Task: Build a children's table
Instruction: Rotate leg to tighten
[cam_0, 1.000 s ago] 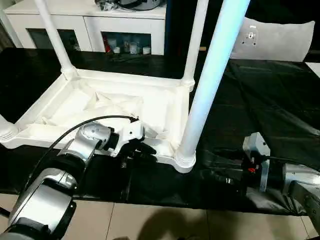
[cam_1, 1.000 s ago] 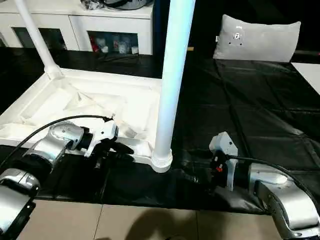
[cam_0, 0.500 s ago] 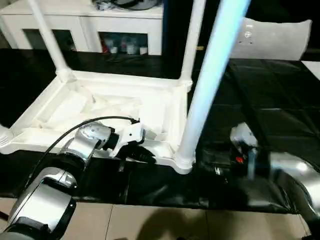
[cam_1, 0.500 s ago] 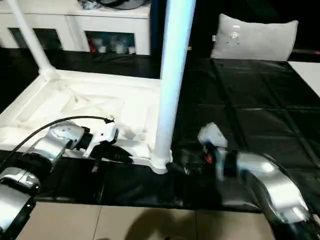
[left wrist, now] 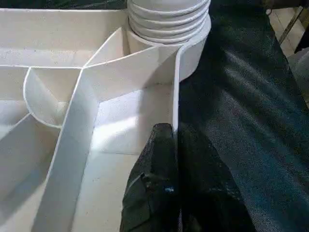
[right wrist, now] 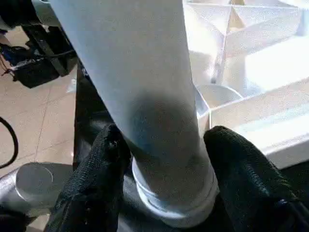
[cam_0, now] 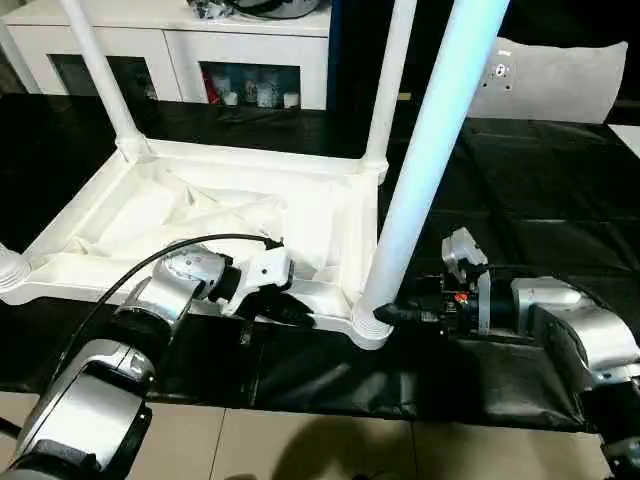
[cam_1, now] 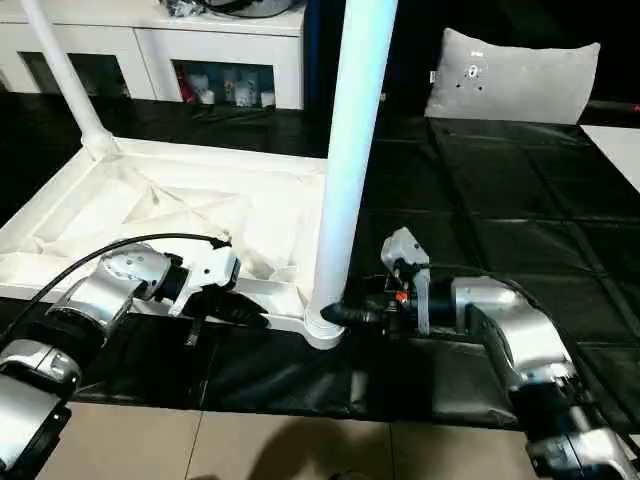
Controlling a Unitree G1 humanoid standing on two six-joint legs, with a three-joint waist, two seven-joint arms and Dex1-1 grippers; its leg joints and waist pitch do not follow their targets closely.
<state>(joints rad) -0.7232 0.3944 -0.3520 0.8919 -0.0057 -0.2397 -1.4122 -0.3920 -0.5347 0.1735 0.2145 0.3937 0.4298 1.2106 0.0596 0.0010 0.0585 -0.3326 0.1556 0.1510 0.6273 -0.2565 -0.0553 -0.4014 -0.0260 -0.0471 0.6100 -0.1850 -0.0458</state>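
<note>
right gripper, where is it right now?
Right gripper sits at the base of the near-right leg, a finger either side just above its corner socket.

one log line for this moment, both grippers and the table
table top: upside down on black sheet | left gripper: shut on near rim | right gripper: fingers either side of near right leg base

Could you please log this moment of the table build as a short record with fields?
table position: children's table upside down on black sheet, ribbed underside up
legs fitted: upright in corner sockets
nearest leg: near leg in front corner socket
left gripper: left gripper shut on the table's near rim
right gripper: right gripper, one finger either side of the near leg's base
background: white cabinet, grey cushion
</note>
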